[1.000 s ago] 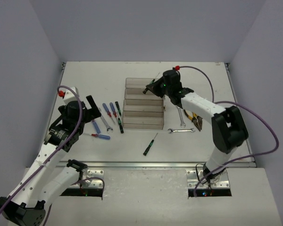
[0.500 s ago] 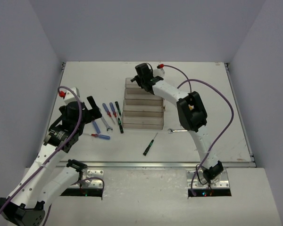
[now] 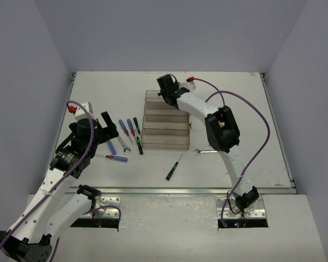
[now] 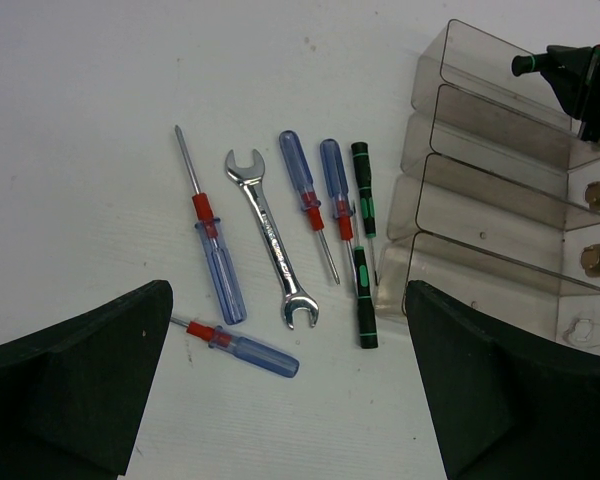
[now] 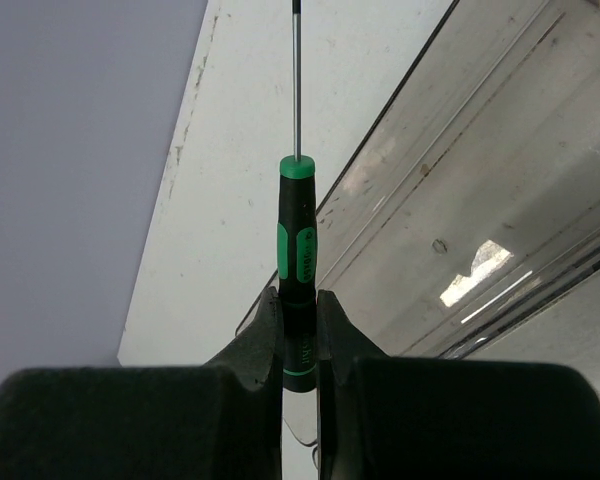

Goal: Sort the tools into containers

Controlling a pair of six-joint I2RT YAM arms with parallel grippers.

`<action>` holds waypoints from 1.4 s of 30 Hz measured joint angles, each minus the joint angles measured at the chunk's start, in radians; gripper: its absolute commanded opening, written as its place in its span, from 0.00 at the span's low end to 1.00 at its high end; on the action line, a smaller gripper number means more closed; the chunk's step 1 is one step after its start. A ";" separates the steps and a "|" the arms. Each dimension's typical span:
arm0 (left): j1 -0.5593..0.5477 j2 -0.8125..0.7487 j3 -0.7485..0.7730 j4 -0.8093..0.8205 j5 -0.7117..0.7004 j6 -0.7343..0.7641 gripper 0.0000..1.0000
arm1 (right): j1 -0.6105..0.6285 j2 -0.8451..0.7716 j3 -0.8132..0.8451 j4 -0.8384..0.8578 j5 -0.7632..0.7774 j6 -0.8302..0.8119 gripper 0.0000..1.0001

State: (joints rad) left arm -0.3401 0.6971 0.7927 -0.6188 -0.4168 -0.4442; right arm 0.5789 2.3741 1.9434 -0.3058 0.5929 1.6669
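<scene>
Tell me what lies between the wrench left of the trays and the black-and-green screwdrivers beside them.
Two blue-and-red screwdrivers, one nearer the wrench, the other nearer the black-and-green screwdrivers. The left wrist view shows this clearly.

White arms, black joints, purple cables; left gripper black.

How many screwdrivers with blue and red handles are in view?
4. All lie on the table left of the trays: two screwdrivers between the wrench and trays, one beyond the wrench, one crosswise nearest the left arm. The right arm may hide more.
</scene>
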 measured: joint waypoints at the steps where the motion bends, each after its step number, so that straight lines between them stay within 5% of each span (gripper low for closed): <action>1: 0.000 0.000 -0.001 0.001 0.000 0.000 1.00 | 0.000 0.000 -0.001 -0.001 0.002 0.003 0.15; 6: 0.000 0.000 -0.002 0.002 0.002 0.002 1.00 | 0.000 0.000 -0.018 0.000 0.002 0.012 0.25; 13: 0.000 -0.004 -0.003 0.002 0.002 0.002 1.00 | 0.000 -0.005 -0.080 0.052 0.002 0.012 0.64; 23: 0.000 -0.003 -0.003 0.003 0.001 0.002 1.00 | 0.002 -0.195 -0.182 0.061 0.001 -0.173 0.69; 27: 0.000 0.002 -0.003 0.003 0.000 0.003 1.00 | 0.014 -0.323 -0.201 -0.022 -0.011 -0.314 0.81; 31: -0.011 0.068 0.000 0.005 0.043 0.027 1.00 | 0.045 -0.603 -0.487 -0.007 -0.061 -0.499 0.81; 34: -0.131 0.186 0.057 -0.022 0.050 0.020 1.00 | 0.045 -0.828 -0.720 -0.050 -0.137 -0.647 0.82; 37: -0.414 0.372 0.148 -0.026 0.002 -0.018 1.00 | -0.049 -1.021 -0.880 -0.083 -0.259 -0.752 0.83; 42: -0.663 0.686 0.224 0.049 0.041 -0.048 0.78 | -0.239 -1.278 -0.997 -0.213 -0.333 -0.909 0.87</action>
State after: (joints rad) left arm -1.0032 1.3827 1.0164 -0.5697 -0.3761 -0.4924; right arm 0.3403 1.0963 0.9459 -0.5184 0.2603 0.7584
